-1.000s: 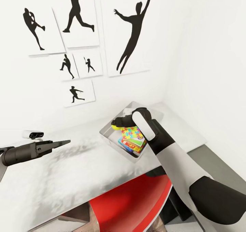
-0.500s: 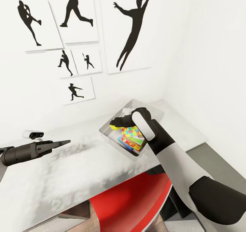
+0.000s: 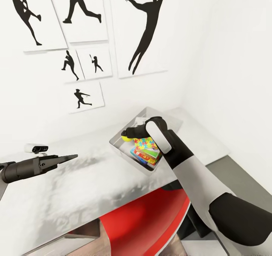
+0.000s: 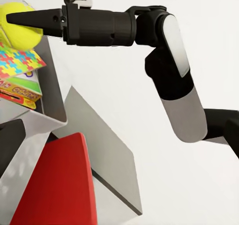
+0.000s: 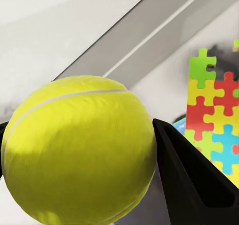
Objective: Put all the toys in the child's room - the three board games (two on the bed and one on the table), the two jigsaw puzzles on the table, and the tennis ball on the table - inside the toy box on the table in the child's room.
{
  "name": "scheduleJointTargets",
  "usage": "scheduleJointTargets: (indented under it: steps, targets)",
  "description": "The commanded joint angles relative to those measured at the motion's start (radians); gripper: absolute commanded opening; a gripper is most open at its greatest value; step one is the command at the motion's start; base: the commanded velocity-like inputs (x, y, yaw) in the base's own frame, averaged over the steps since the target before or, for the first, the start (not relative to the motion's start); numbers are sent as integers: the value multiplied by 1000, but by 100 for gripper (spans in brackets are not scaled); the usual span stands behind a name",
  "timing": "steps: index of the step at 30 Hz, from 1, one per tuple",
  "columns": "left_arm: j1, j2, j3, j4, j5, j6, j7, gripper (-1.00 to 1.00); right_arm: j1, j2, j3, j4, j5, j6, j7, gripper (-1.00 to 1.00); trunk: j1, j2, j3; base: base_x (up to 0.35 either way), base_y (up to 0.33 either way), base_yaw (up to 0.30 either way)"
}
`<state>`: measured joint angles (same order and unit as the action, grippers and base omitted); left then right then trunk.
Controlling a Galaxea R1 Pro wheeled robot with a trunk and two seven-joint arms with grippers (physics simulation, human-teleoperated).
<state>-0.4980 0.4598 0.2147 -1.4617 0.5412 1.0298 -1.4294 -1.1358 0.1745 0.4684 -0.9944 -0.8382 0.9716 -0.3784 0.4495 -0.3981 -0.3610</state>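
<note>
The pale grey toy box (image 3: 118, 147) sits on the table (image 3: 75, 188) against the wall. Inside it, a jigsaw puzzle (image 3: 146, 143) lies on top of stacked board games (image 3: 145, 156). My right gripper (image 3: 126, 134) is shut on the yellow tennis ball (image 3: 124, 137), holding it above the box's left part. Close up, the ball (image 5: 79, 150) sits between the dark fingers (image 5: 186, 180), with the puzzle (image 5: 214, 115) to the right. The ball (image 4: 20, 23) and box wall (image 4: 50, 85) also show in the left wrist view. My left gripper (image 3: 72, 157) hovers open over the table's left side, holding nothing.
A red chair (image 3: 151, 222) is tucked under the table's front edge. A small white camera is mounted on my left arm's wrist. Black silhouette posters (image 3: 143, 29) hang on the white wall. A lower dark grey cabinet top (image 3: 234, 173) adjoins the table on the right.
The whole picture has shifted slightly up and left, so the camera moved. The right gripper still holds the ball over the box; the left arm has not moved.
</note>
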Motion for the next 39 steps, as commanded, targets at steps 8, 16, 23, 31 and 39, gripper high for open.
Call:
scheduleJointTargets:
  steps: [8, 16, 23, 31, 39]
  targets:
    - [-1, 0, 0, 0, 2, 10, -2, 100, -20, 0, 1, 2, -14, 1, -11, -100, 1, -2, -15, 0, 0, 0]
    - [-1, 2, 0, 0, 2, 11, -3, 100, -22, 0, 1, 2, -15, 1, -11, -100, 1, -2, -28, 0, 0, 0]
    - [-1, 2, 0, 0, 2, 11, -3, 100, -22, 0, 1, -1, -15, 1, -10, -100, 1, -2, -39, 0, 0, 0]
    - [-1, 2, 0, 0, 2, 12, -3, 100, -22, 0, 1, -1, -16, 1, -10, -100, 1, -2, -52, 0, 0, 0]
    - [-1, 2, 0, 0, 2, 12, -3, 100, -22, 0, 1, -3, -16, 1, -10, -100, 1, -2, -65, 0, 0, 0]
